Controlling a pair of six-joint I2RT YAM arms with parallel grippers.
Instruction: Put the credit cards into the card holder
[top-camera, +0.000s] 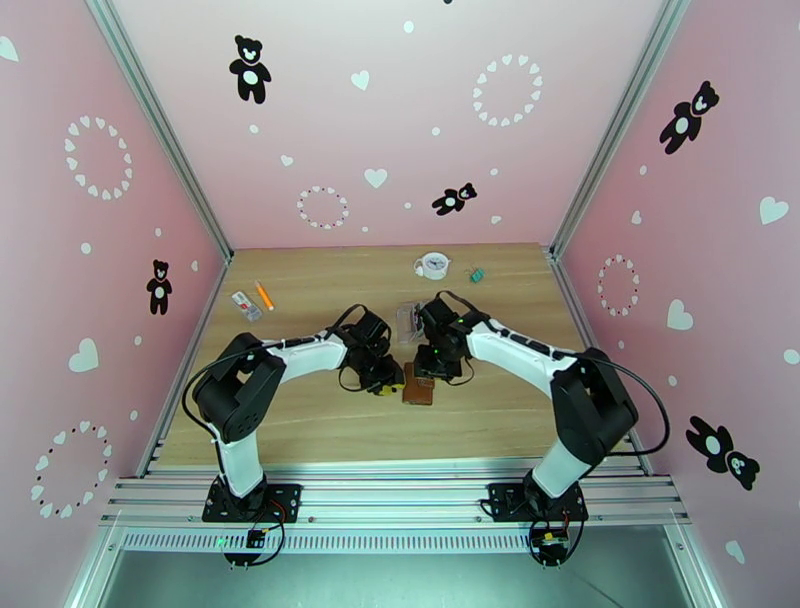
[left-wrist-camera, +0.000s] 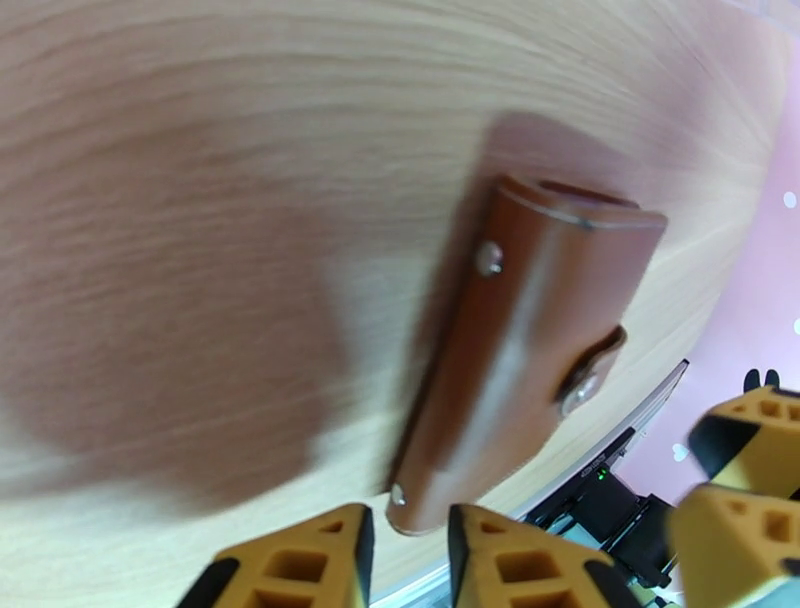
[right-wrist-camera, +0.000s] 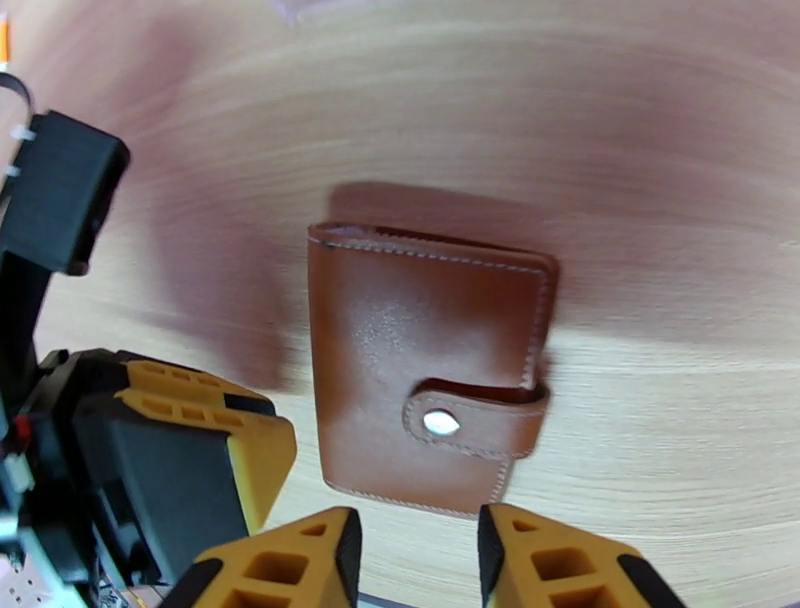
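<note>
Right hand (right-wrist-camera: 413, 545): its two yellow fingers stand a moderate gap apart with nothing between them, tips just short of the near edge of the small brown leather folding card holder (right-wrist-camera: 425, 370). Left hand (left-wrist-camera: 410, 550): its yellow fingers are set a narrow gap apart and grip nothing. One lower corner of the card holder lies right at their tips, and whether it touches them cannot be told. In the right wrist view the left hand sits just beside the card holder's left edge.

The card holder lies flat and folded on the pale wooden counter (right-wrist-camera: 650, 150), its strap (right-wrist-camera: 480, 415) fastened by a round metal snap. In the top view it rests between the two hands, near the middle of the counter.

Farther back lie a crinkly clear plastic pouch (top-camera: 407, 320), a small white round clock (top-camera: 433, 265) and, to the left, an orange pen (top-camera: 264, 295).
</note>
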